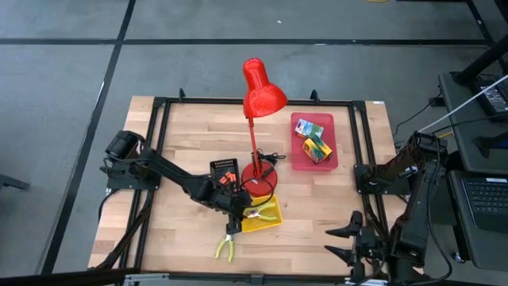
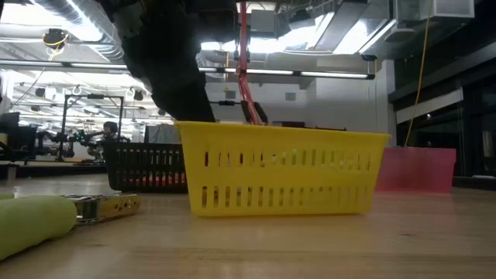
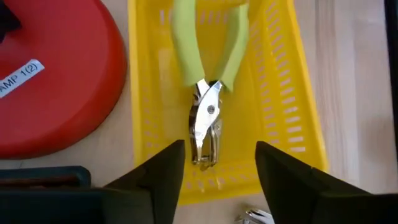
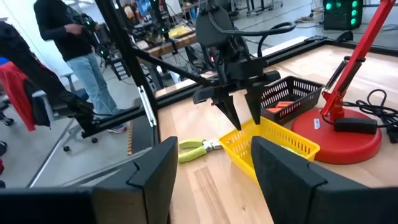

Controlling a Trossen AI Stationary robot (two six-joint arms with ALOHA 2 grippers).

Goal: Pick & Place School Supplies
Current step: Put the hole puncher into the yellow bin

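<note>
Hovering over yellow tray, L pincer spread above pliers lying inside; R pincer spread.

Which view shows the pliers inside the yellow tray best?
The left wrist view: the pliers lie in the yellow tray, mostly visible beyond the open left gripper. The high view shows them small; the low view's tray wall hides them; the right wrist view sees only partly inside.

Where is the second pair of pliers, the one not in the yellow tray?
In the high view the loose pliers lie on the table near its front edge, just outside the yellow tray, below the open left gripper.
</note>
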